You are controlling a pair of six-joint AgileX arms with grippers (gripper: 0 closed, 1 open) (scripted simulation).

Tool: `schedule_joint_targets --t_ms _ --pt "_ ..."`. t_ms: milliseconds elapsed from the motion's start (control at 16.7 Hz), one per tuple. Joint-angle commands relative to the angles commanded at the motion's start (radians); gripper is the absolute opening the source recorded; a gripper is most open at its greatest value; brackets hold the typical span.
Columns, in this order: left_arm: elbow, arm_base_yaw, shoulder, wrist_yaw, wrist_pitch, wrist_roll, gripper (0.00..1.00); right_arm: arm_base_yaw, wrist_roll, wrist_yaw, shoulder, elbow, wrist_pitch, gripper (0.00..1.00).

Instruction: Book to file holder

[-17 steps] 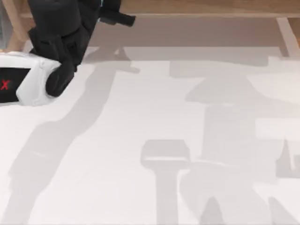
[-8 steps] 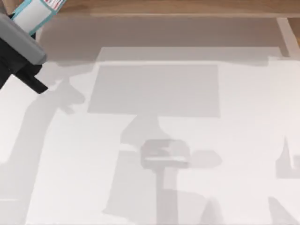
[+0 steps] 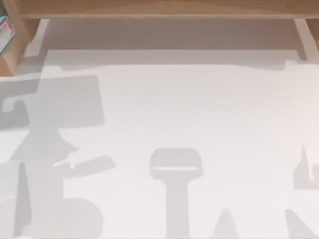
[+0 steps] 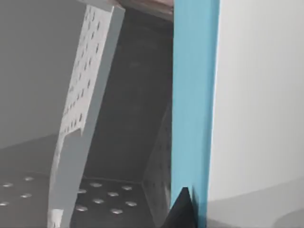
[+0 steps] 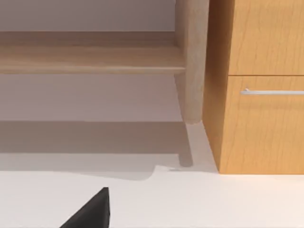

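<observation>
The white worktop (image 3: 199, 109) spreads wide and bare, crossed by grey shadows. A long wooden shelf board (image 3: 164, 7) runs along its far edge.

In front of the right hand (image 5: 95, 213) a light-wood cabinet (image 5: 266, 118) stands on the worktop, with a slim metal drawer handle (image 5: 270, 91) and a round wooden post (image 5: 192, 61) just beside it. Whether this hand is open or closed cannot be told.

Ahead of the left hand (image 4: 197, 218) is the file holder (image 4: 85, 95). From here it looks grey, with rows of small holes in its slanted walls and floor. One wall leans away to one side of the hand, and the dark hollow of a compartment opens beyond.

The book (image 4: 194, 95) is gripped in the left hand and stands straight up out of it. One dark fingertip (image 4: 183, 213) presses against the teal cover at the near end. The book is thin, with a plain teal face towards the holder and a broad white surface on its other side. It hangs next to the holder's compartment; whether it touches a wall cannot be told.

From above, the book (image 3: 5, 32) is a sliver at the far left corner, teal with a white patch and small red marks, beside a wooden upright (image 3: 17, 40).
</observation>
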Motion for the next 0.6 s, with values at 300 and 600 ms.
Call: schedule_joint_targets --t_ms 300,600 --pt "0.220 0.122 0.215 0.081 -0.029 0.231 0.00 0.000 0.000 0.000 0.000 0.000 0.000 1.00" --pt "0.379 0.130 0.371 0.121 -0.041 0.336 0.00 0.000 0.000 0.000 0.000 0.000 0.000 1.00"
